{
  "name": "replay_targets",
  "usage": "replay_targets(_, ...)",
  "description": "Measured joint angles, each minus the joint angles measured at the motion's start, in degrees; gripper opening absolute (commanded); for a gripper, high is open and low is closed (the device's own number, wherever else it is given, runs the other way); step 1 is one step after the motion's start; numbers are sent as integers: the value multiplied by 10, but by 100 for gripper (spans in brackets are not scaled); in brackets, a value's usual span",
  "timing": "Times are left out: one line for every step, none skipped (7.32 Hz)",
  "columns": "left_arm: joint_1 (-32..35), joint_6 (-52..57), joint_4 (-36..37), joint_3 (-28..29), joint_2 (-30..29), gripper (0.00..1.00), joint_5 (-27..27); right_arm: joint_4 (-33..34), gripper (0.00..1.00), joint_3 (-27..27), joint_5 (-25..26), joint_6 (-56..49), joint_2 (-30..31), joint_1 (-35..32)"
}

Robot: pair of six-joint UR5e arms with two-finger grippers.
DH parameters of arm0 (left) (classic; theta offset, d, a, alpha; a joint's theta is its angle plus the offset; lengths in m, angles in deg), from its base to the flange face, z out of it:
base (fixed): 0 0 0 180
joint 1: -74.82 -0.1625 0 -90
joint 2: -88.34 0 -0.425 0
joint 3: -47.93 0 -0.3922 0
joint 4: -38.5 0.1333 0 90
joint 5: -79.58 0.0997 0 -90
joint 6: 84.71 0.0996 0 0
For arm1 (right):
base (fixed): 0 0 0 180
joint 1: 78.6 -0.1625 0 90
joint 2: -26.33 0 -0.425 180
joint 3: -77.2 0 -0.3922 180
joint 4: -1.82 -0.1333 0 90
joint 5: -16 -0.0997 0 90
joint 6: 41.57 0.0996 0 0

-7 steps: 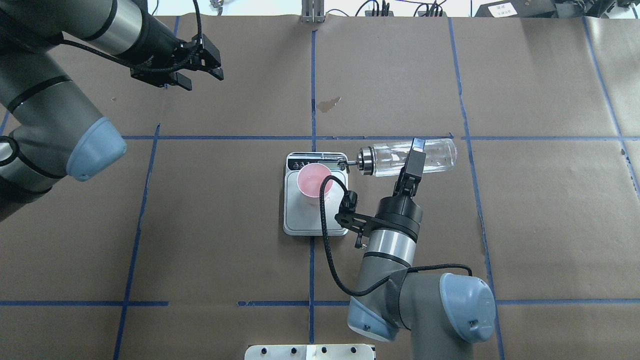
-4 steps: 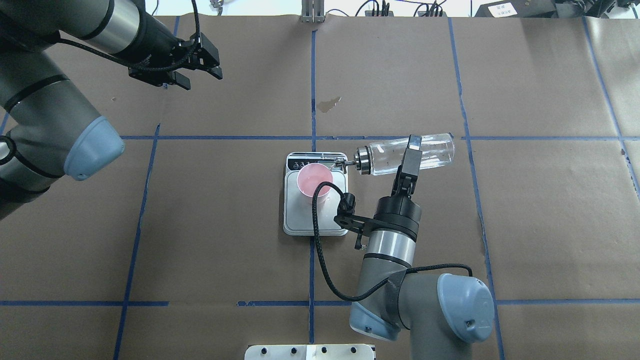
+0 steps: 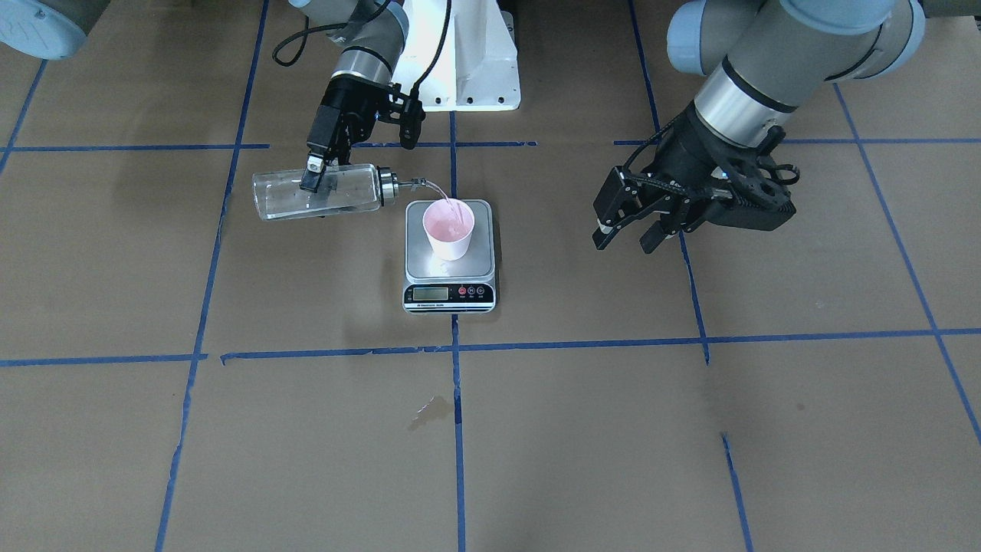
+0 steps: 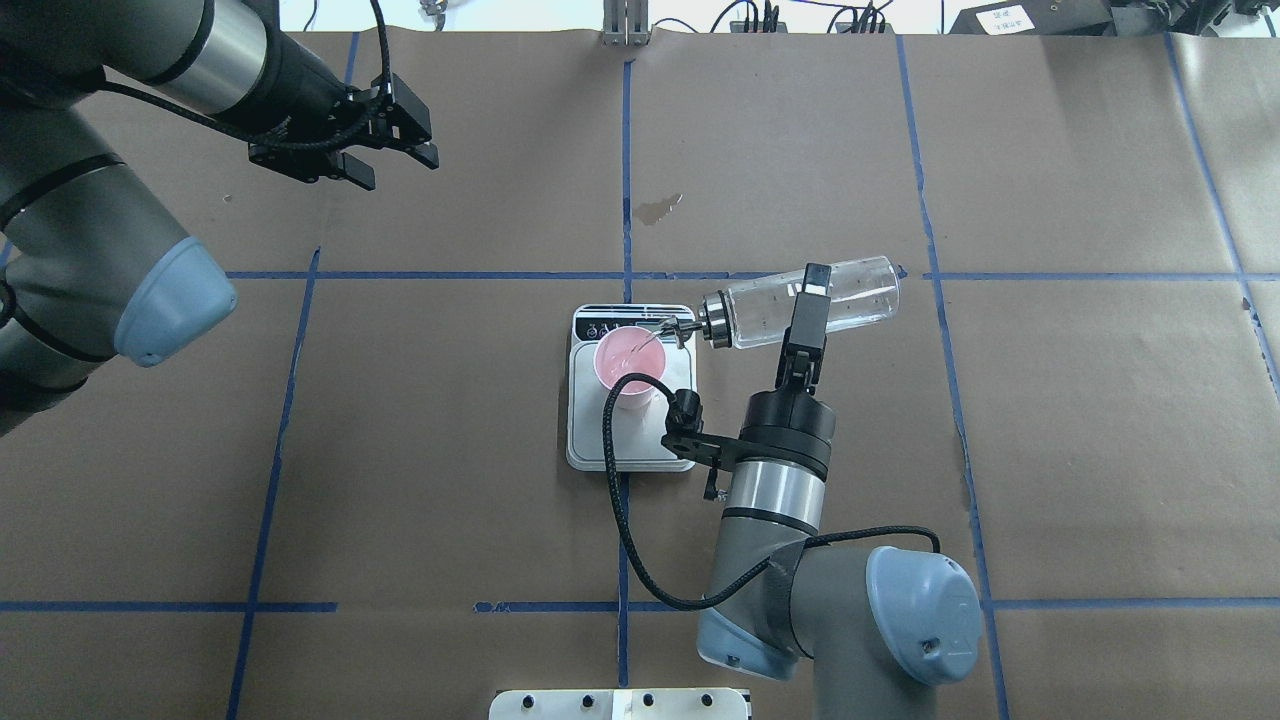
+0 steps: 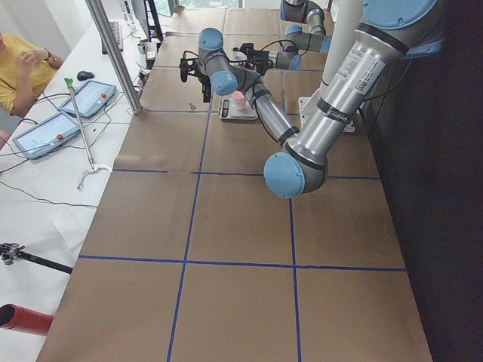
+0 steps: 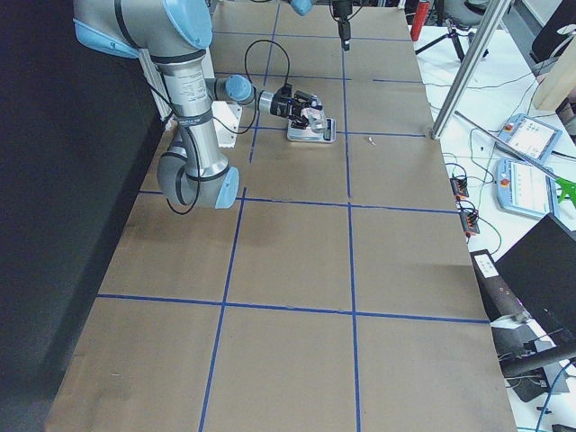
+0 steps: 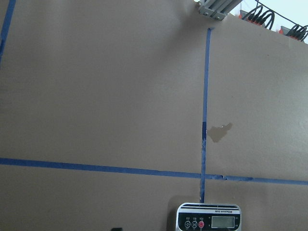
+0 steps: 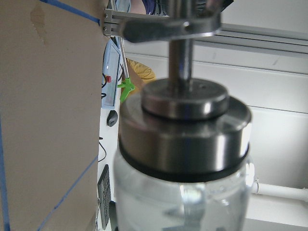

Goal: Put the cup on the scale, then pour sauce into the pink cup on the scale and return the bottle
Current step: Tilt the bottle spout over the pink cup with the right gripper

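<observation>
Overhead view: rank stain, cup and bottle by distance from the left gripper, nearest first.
1. The stain on the paper, beyond the scale, closest to the left gripper.
2. The cup, on the scale.
3. The bottle, tilted, right of the scale.

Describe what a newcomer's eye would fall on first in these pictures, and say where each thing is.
The clear bottle, held nearly level by the right gripper, sends a thin stream of sauce into the pink cup on the scale at the middle of the brown-papered table. Well off to one side, the left gripper hangs open and empty above the paper.
</observation>
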Motion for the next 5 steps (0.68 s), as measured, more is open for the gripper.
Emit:
replay_targets(0,0,0,-2,3,73,-5,0,0,0,0,-1,-1,0)
replay_targets(1,0,0,-3,3,73,-7,-2,0,2,0,2,-4,-2)
replay_targets(2,0,0,-4,3,73,-7,-5,0,4,-2,7,-6,-4)
replay_targets(4,-1,0,-5,3,73,-7,-10,0,5,-9,28,-5,-5)
replay_targets(5,-1,0,-6,1,73,-7,-16,0,5,-23,68,-3,-4)
